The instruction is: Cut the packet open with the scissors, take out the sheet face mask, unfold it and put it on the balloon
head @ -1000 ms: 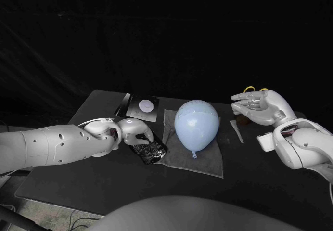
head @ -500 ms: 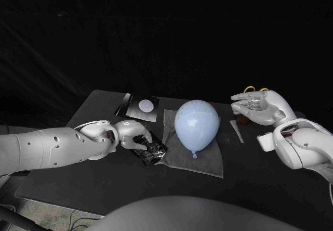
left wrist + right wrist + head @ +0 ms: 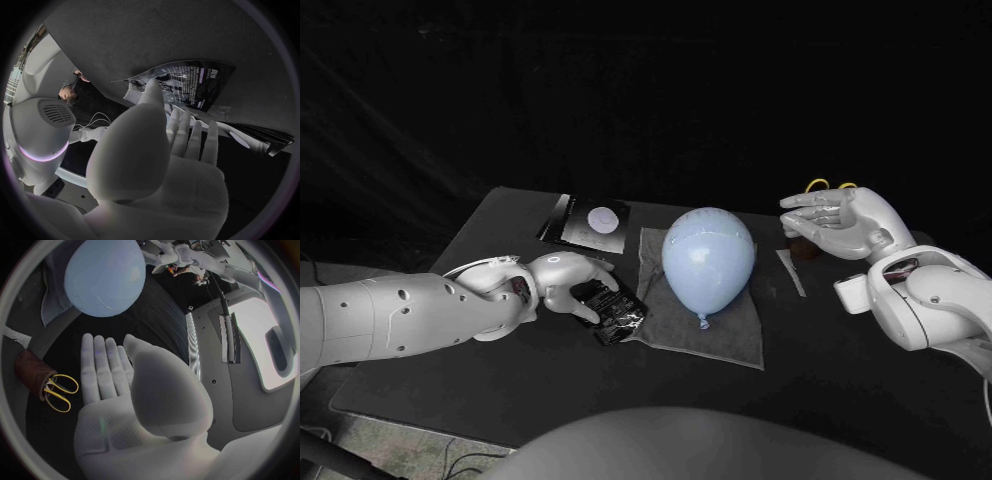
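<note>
Black table (image 3: 473, 350), grey cloth (image 3: 733, 340) at its middle, pale blue balloon (image 3: 708, 258) lying on the cloth.

Left hand (image 3: 564, 283) is at the dark packet (image 3: 613, 310), which sits just beside the cloth's left edge. Thumb is over the packet's near corner and the fingers (image 3: 187, 135) are at its edge. Reads as the hand opening around the packet; cannot tell if the packet is clear of the table.

Right hand (image 3: 844, 222) hangs above the table's right side, flat and spread, holding nothing. Scissors (image 3: 818, 185) stand untouched in a brown holder (image 3: 30, 371) just behind it.

Spare packets (image 3: 589, 220) are stacked at the far left.

Step, as I judge it: securing the packet ahead of the cut, which is not begun. Next move calls for the right hand to draw the scissors while the left presents a free packet edge, away from the balloon.

Against a second ago: the left arm has drawn back toward the robot, with the hand sitting a little nearer. The packet is barely shifted, and the right hand, balloon and scissors are unchanged.
</note>
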Available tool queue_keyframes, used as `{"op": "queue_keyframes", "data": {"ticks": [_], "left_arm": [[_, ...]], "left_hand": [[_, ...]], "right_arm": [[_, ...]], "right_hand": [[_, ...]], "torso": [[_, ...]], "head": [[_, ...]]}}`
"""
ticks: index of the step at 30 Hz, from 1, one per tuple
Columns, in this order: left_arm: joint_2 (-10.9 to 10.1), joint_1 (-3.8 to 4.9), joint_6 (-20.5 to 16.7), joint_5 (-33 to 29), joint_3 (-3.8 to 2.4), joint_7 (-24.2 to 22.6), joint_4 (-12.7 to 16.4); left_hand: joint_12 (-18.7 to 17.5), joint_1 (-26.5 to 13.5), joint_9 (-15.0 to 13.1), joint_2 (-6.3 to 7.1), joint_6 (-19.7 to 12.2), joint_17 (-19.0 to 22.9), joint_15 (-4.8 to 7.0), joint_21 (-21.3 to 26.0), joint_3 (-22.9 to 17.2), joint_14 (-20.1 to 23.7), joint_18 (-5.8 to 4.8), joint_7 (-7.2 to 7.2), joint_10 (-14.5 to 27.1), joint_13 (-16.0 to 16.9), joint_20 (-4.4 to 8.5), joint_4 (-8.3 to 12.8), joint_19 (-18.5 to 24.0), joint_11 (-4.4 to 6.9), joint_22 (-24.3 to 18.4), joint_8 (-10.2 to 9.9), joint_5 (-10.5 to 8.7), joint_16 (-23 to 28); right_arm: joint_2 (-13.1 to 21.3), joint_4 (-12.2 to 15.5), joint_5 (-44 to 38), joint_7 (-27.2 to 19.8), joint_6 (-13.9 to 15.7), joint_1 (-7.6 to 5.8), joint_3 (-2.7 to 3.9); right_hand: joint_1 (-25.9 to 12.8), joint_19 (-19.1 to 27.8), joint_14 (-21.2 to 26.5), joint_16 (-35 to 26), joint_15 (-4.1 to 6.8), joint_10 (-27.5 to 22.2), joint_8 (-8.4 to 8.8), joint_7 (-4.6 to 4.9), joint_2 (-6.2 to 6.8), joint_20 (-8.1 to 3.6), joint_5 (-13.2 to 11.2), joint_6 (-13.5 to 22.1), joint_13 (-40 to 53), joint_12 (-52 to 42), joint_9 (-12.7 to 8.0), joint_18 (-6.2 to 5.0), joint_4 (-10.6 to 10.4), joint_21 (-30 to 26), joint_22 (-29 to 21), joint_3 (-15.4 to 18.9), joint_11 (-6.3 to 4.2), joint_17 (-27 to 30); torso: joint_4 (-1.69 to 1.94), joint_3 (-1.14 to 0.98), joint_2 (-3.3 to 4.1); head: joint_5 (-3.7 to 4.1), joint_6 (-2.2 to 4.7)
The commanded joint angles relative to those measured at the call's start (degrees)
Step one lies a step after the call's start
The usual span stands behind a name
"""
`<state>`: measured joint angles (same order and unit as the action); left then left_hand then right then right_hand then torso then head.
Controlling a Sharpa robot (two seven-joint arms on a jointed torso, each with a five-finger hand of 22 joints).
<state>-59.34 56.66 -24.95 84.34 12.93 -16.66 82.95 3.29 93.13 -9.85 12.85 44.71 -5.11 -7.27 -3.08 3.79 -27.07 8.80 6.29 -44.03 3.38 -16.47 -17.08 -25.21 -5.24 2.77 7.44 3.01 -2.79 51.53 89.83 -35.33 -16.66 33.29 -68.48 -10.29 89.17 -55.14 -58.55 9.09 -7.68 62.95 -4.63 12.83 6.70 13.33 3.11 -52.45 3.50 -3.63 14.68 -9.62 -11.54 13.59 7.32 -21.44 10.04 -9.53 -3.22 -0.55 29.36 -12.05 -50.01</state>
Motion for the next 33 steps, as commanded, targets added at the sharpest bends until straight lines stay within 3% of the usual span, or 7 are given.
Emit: {"op": "queue_keyframes", "data": {"ticks": [1, 5, 20, 27, 30, 31, 33], "left_arm": [[0.19, 0.04, 1.84, 2.00, -0.04, 2.37, 0.13], [0.80, 0.04, 5.78, 4.57, -0.03, 5.43, -0.18], [2.75, 0.04, 11.40, 7.20, -0.06, 8.35, -0.47], [2.73, 0.04, 12.54, 7.79, -0.06, 8.86, -0.41], [2.79, 0.04, 13.30, 8.19, -0.06, 9.30, -0.48], [2.83, 0.04, 13.53, 8.37, -0.06, 9.49, -0.51], [2.87, 0.04, 13.69, 8.59, -0.07, 9.82, -0.58]], "left_hand": [[-0.46, 0.10, 1.23, 2.14, -5.59, 1.10, 0.20, 0.99, 2.17, 5.54, -1.08, -0.96, 8.33, -0.48, 0.10, -0.17, 5.93, 1.66, -0.58, -1.84, -0.13, 0.58], [-0.97, -0.21, 2.36, 3.96, -10.71, 2.32, 0.80, 1.39, 6.63, 12.03, -1.63, -2.13, 17.92, -0.95, 0.23, -0.21, 11.48, 3.31, -1.00, -3.27, 0.06, 1.00], [-1.87, -4.31, 6.69, 5.11, -30.52, 3.22, 2.51, 1.52, 9.37, 17.38, -1.89, -4.94, 31.81, -1.86, -0.02, -0.23, 14.05, 6.11, -1.14, -5.91, -0.11, 1.39], [-1.49, -4.64, 6.34, 5.08, -29.11, 3.01, 2.69, 1.49, 9.35, 16.50, -1.89, -4.35, 30.50, -1.58, 0.09, -0.23, 14.16, 5.61, -1.12, -5.45, -0.08, 1.13], [-0.55, -4.22, 5.23, 5.00, -24.27, 2.52, 3.21, 1.49, 9.16, 14.16, -1.77, -2.95, 26.49, -0.97, 0.34, -0.22, 14.29, 3.75, -1.13, -4.24, -0.03, 0.49], [0.82, -3.76, 4.09, 4.75, -19.38, 2.01, 3.91, 1.36, 8.88, 11.81, -1.52, -0.67, 21.80, -0.27, 0.68, -0.24, 13.77, 1.58, -1.03, -2.54, -0.02, -0.29], [2.71, -3.22, 2.62, 4.15, -13.20, 0.99, 3.06, 0.91, 8.16, 7.08, -0.86, 0.79, 15.19, 0.58, 1.00, -0.02, 12.14, 0.15, -0.72, -0.30, -0.01, -1.86]], "right_arm": [[-0.02, -0.03, -0.17, -0.42, -0.88, 0.01, 0.03], [0.03, -0.01, -0.15, -0.39, -0.96, 0.01, 0.03], [0.02, -0.10, 0.02, -0.36, -1.06, 0.03, 0.03], [0.00, -0.16, 0.16, -0.38, -1.14, 0.06, 0.03], [-0.01, -0.15, 0.21, -0.40, -1.17, 0.08, 0.03], [-0.01, -0.15, 0.23, -0.41, -1.19, 0.09, 0.03], [-0.01, -0.15, 0.26, -0.41, -1.22, 0.10, 0.03]], "right_hand": [[-0.38, -0.42, -0.24, -0.33, 0.04, 0.30, -0.20, 1.05, 0.01, -0.11, 0.17, -0.03, 0.03, -0.11, 0.08, -0.68, 0.10, -0.26, -0.06, -0.36, 0.00, 0.06], [-0.44, -0.45, -0.26, -0.34, 0.05, 0.33, -0.20, 1.04, 0.00, -0.12, 0.19, -0.03, 0.03, -0.10, 0.09, -0.68, 0.15, -0.28, -0.08, -0.46, -0.01, 0.07], [-0.59, -0.46, -0.27, -0.36, 0.04, 0.32, -0.18, 1.07, 0.05, -0.12, 0.17, 0.00, 0.02, -0.08, 0.08, -0.66, 0.16, -0.30, -0.11, -0.52, 0.01, 0.08], [-0.72, -0.47, -0.28, -0.37, 0.03, 0.32, -0.18, 1.08, 0.06, -0.11, 0.16, 0.01, 0.02, -0.07, 0.08, -0.66, 0.15, -0.32, -0.13, -0.57, 0.02, 0.09], [-0.72, -0.47, -0.28, -0.37, 0.03, 0.32, -0.18, 1.08, 0.06, -0.11, 0.16, 0.01, 0.02, -0.07, 0.08, -0.66, 0.15, -0.32, -0.13, -0.57, 0.02, 0.09], [-0.72, -0.47, -0.28, -0.37, 0.03, 0.32, -0.18, 1.08, 0.06, -0.11, 0.16, 0.01, 0.02, -0.07, 0.08, -0.66, 0.15, -0.32, -0.13, -0.57, 0.02, 0.09], [-0.80, -0.48, -0.29, -0.38, 0.03, 0.33, -0.18, 1.08, 0.06, -0.11, 0.16, 0.00, 0.02, -0.07, 0.09, -0.65, 0.14, -0.34, -0.14, -0.60, 0.02, 0.09]], "torso": [[-0.06, 0.02, 0.01], [-0.09, 0.05, 0.04], [-0.08, -0.03, 0.02], [-0.04, 0.01, 0.00], [-0.02, 0.03, 0.01], [0.00, 0.04, 0.02], [-0.01, 0.03, 0.04]], "head": [[-0.01, 0.01], [-0.02, 0.01], [0.20, 0.01], [0.25, 0.01], [0.31, 0.01], [0.30, 0.01], [0.25, 0.01]]}}
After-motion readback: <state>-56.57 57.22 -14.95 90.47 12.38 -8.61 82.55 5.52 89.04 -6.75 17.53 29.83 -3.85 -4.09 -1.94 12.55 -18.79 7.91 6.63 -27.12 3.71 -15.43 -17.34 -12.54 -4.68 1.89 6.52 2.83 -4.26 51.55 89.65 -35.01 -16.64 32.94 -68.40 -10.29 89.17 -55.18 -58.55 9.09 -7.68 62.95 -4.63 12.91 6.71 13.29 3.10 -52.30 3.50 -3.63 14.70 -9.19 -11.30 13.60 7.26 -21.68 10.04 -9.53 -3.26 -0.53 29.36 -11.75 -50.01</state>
